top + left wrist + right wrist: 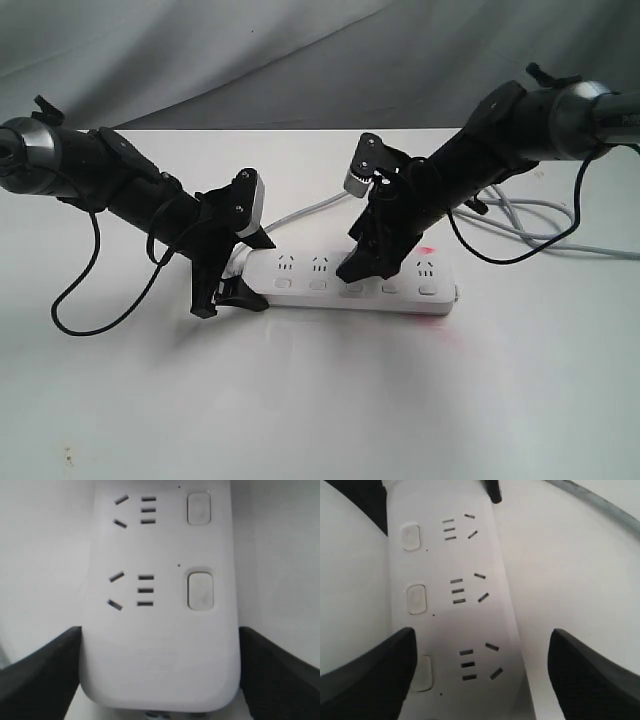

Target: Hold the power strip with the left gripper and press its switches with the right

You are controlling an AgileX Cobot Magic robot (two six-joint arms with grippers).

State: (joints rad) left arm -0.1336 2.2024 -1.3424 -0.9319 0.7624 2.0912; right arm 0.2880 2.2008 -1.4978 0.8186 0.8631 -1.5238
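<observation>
White plastic power strip (305,278) lies flat and face up on the white table (320,410), near its middle. In the exterior view its long axis runs left to right, with the sockets (287,264) along the far side and the switches (318,286) in a row along the near edge. A grey cord (560,238) loops on the table behind the right arm. The left gripper (232,302) straddles the strip's left end, jaws pressed in on the two long edges, gripping it. The right gripper (365,262) comes down over the middle of the strip, jaws spread wide, holding nothing. In the exterior view its near tip sits at the third socket from the left; contact cannot be resolved. The right wrist view adds that one of its fingers (375,680) overlaps part of the third switch, while the other stands off the strip over bare table. Only the left wrist view shows the left fingers (45,675) flush against both sides of the rounded end. A pink-red glow (432,247) at the strip's right end appears in the exterior view alone.
</observation>
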